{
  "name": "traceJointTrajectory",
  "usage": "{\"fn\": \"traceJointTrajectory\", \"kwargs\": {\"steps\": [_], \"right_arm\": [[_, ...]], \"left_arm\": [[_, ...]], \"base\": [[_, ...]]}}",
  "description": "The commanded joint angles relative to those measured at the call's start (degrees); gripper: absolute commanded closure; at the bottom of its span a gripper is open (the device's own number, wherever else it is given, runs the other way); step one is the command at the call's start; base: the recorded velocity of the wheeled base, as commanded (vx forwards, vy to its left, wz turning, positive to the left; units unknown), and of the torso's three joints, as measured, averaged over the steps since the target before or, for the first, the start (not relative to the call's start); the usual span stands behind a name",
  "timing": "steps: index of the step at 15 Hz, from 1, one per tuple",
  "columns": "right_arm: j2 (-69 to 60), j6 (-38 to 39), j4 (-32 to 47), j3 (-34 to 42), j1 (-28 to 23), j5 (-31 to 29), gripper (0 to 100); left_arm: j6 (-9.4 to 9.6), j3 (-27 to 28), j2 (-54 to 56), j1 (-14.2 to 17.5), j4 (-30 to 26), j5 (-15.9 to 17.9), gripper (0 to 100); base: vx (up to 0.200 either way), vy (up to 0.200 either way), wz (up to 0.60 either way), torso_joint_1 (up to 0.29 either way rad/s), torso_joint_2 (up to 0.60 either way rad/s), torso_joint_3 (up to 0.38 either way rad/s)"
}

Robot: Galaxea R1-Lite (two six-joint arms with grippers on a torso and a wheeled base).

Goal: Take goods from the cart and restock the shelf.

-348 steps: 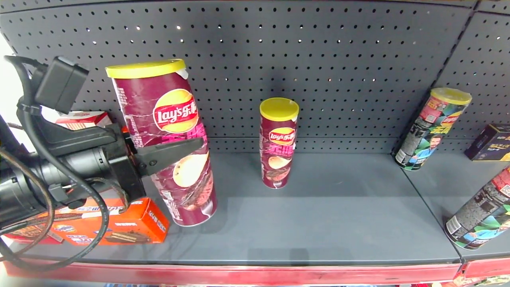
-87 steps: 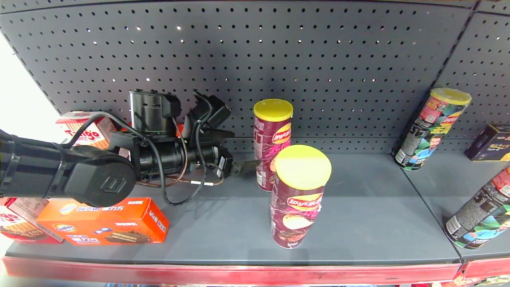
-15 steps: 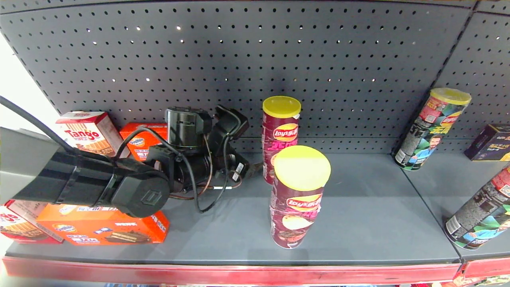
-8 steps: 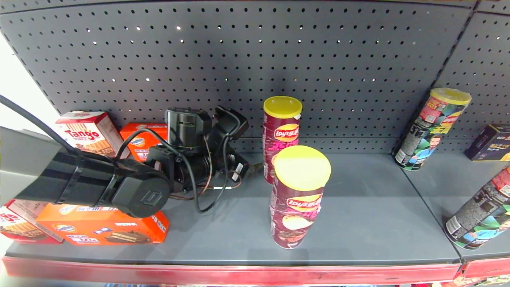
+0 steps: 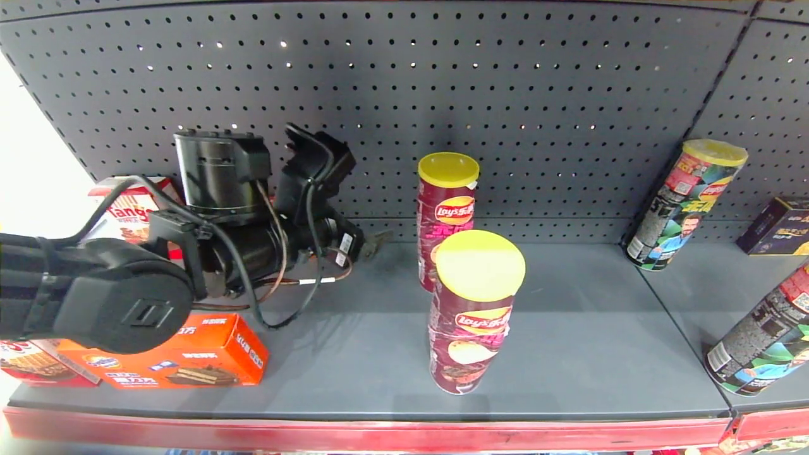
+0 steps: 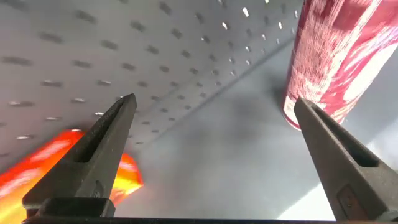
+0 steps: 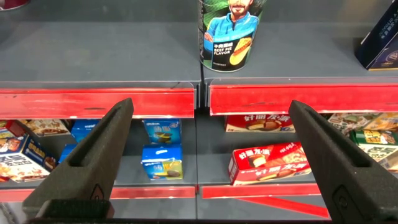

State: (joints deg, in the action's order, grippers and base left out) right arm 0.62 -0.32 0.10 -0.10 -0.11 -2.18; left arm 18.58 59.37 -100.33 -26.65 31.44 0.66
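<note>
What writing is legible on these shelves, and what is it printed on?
"Lay's": rear chip can.
"Lay's": front chip can.
"BEEF PIE FLAVOR": green can.
"Tang", rest hidden: red-white box.
Orange box: print too small to read.

Dark grey perforated metal back panel [image 5: 505, 76] across the upper frame; grey metal shelf board [image 5: 600, 328] below, red front strip [image 5: 379, 435] along the bottom; white glare [image 5: 25, 170] at left edge.
</note>
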Motion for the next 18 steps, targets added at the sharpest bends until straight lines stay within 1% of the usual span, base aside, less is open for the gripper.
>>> {"fn": "traceJointTrajectory", "kwargs": {"steps": [1,2,5,7,10,11,12,13,14,15,18], "right_arm": [[0.1,0.0,0.0,0.0,0.0,0.0,0],[0.0,0.0,0.1,0.1,0.0,0.0,0],[0.1,-0.1,0.1,0.0,0.0,1.5,0],[0.1,0.0,0.0,0.1,0.0,1.5,0],[0.0,0.0,-0.1,0.0,0.0,1.1,0],[2.4,3.0,-0.8,-5.9,-0.6,0.4,0],[13.3,11.8,0.9,-15.9,0.5,0.6,0],[17.1,12.1,1.1,-19.9,1.8,2.5,0],[17.6,8.4,1.9,-22.7,3.0,5.9,0],[19.3,4.2,3.5,-24.1,3.8,10.8,0],[25.7,-0.9,3.6,-26.4,4.5,22.9,0]], "left_arm": [[0.14,-2.2,7.1,0.7,0.1,0.0,0],[0.23,-4.0,9.6,0.7,0.0,0.0,0],[0.14,-14.1,18.8,0.7,0.5,0.0,0],[0.05,-19.7,24.2,0.9,0.5,0.0,0],[0.32,-21.2,28.6,0.8,-1.9,0.0,0],[0.14,-20.5,28.6,0.9,-1.9,0.0,0],[-0.03,-19.8,28.6,0.9,-1.9,0.0,0],[-0.12,-19.6,28.5,0.9,-1.7,-0.1,0],[-0.12,-19.9,28.5,0.9,-1.6,-0.1,0],[-0.12,-20.3,28.5,0.9,-1.6,0.0,0],[-0.12,-19.5,25.7,0.8,-0.4,0.2,0]], "base": [[0.000,0.000,0.00,0.000,0.00,0.000],[0.000,0.000,0.00,0.000,0.00,0.000],[0.000,0.000,0.00,0.000,0.00,0.000],[0.000,0.000,0.00,0.000,0.00,0.000],[0.000,0.000,0.00,0.000,0.00,0.000],[0.000,0.000,0.00,0.000,0.00,0.000],[0.000,0.000,0.00,0.000,0.00,0.000],[0.000,0.000,0.00,0.000,0.00,0.000],[0.000,0.000,0.00,0.000,0.00,0.000],[0.000,0.000,0.00,0.000,0.00,0.000],[0.000,0.000,0.00,0.000,0.00,0.000]]}}
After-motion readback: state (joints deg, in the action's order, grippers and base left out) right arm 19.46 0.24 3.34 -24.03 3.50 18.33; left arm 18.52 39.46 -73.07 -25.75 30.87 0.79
